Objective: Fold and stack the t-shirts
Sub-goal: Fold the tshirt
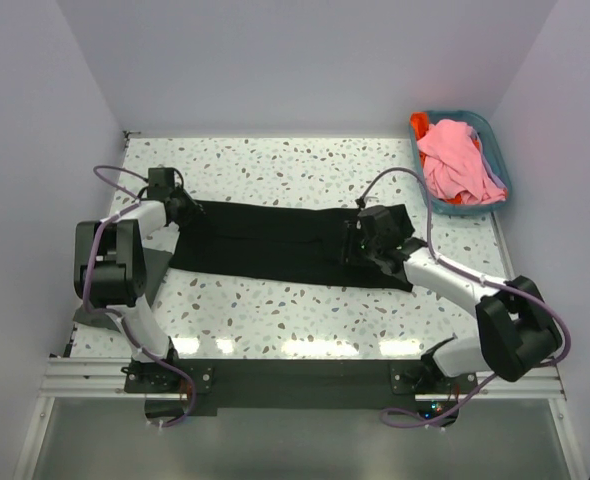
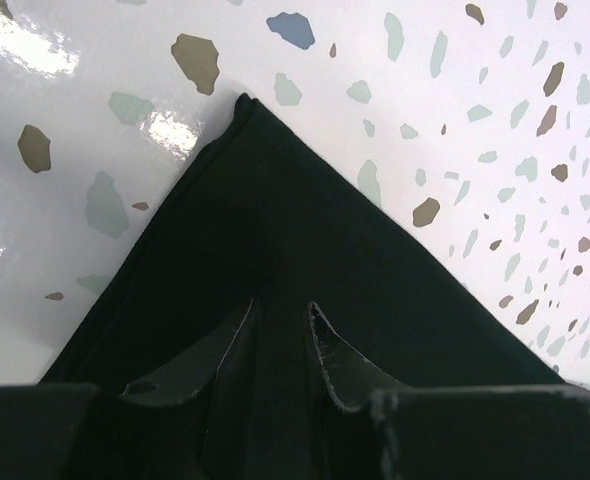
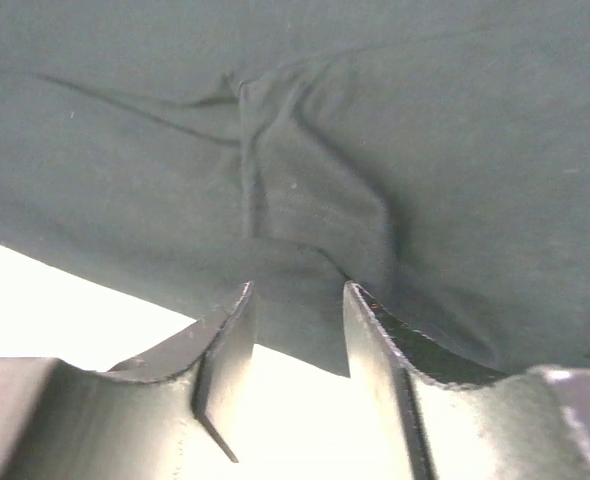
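Across the middle of the top view, on the speckled surface (image 1: 275, 165): black shirt (image 1: 275, 245), folded into a long band running left to right. At its left end, left fingers (image 2: 230, 360) nearly together, over the cloth just behind a pointed corner. At its right end, right fingers (image 3: 370, 330) spread, the shirt's hem dipping into the gap. In the upper right, teal basket (image 1: 502, 180) holding pink shirt (image 1: 453, 155) heaped over orange-red shirt (image 1: 420, 128)

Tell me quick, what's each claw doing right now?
Left claw: part open, over a corner of the black shirt.
Right claw: open, tips at the black shirt's edge, not pinching it.
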`<move>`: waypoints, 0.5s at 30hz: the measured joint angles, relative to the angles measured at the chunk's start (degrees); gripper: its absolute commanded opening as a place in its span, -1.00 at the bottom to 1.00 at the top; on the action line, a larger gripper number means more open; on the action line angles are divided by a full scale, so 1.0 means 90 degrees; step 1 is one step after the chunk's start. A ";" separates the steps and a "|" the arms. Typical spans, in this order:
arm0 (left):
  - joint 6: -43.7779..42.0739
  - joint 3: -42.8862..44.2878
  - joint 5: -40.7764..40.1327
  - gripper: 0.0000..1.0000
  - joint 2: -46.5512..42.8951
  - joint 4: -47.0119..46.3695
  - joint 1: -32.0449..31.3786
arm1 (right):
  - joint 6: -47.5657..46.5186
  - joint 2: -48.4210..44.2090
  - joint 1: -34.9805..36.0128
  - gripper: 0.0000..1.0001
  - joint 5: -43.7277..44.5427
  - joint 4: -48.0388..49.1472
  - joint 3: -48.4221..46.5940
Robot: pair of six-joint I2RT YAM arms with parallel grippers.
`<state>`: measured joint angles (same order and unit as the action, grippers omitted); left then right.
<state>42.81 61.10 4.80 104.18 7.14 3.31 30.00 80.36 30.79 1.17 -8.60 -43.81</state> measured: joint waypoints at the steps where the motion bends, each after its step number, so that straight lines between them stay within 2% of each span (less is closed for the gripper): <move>1: -0.0019 -0.0005 0.0012 -0.42 -0.0015 -0.0002 0.0000 | -0.0012 -0.0080 0.0000 -0.07 0.0092 -0.0044 -0.0015; 4: -0.0063 -0.0027 0.0041 -0.41 -0.0061 0.0002 0.0000 | -0.0075 -0.0172 -0.0012 -0.05 0.0442 -0.0369 -0.0250; 10: -0.0172 -0.0041 0.0102 -0.39 -0.0168 0.0041 0.0000 | -0.0143 0.0238 -0.0070 -0.35 0.0918 -0.0529 -0.0877; 15: -0.0214 -0.0041 0.0109 -0.39 -0.0243 0.0092 0.0000 | 0.0010 0.0971 0.0070 -0.48 0.0918 -0.0233 -0.0522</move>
<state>40.88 60.73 5.78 102.00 7.97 3.31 30.09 89.10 31.42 9.43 -10.70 -48.51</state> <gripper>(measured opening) 0.302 0.288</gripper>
